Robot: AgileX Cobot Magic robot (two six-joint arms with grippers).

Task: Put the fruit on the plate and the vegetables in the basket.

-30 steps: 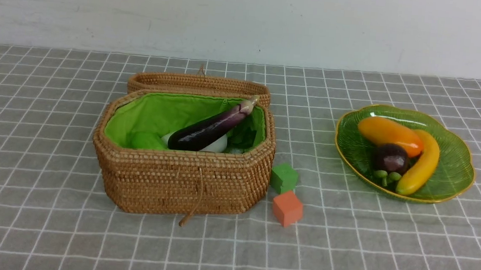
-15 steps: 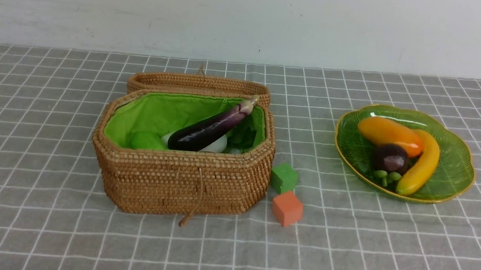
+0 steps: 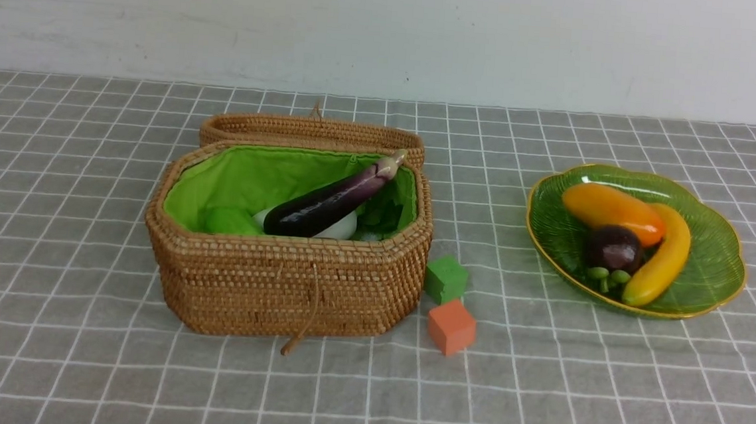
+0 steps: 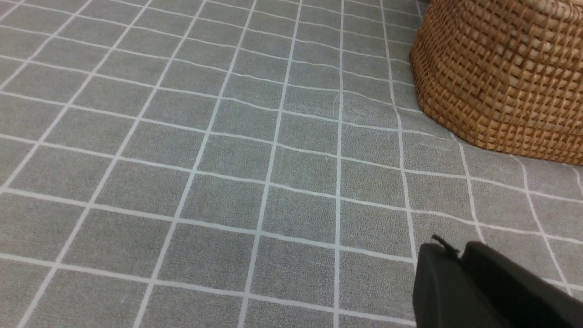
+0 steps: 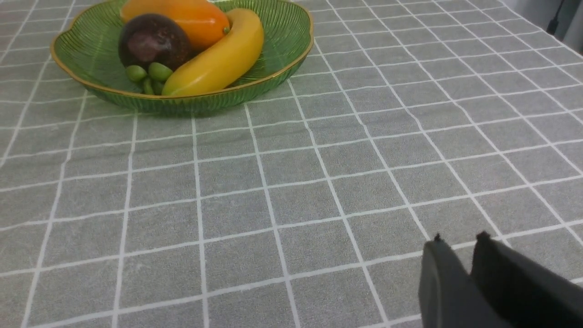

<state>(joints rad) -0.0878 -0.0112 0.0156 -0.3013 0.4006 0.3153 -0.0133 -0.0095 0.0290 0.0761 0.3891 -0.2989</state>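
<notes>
Nearest the camera, in the left wrist view, the left pincer is seen above bare grey checked cloth on the table, its two dark fingers all but pressed together with nothing between them. In the right wrist view, the right pincer is seen with a narrow gap between its tips; it is empty, and whether it should be called released or clenched cannot be told. Neither pincer is shown in the front view.

Farther out, an orange cube is set just beside the basket's right front corner, with a green cube behind it, close to the basket's side. The basket stands left of centre with its lid swung back. Inside, the eggplant is propped slantwise on a white vegetable, with a light green piece and dark green leaves alongside.

At the right, the plate carries the banana, the orange-yellow fruit and the dark purple fruit, all touching.
</notes>
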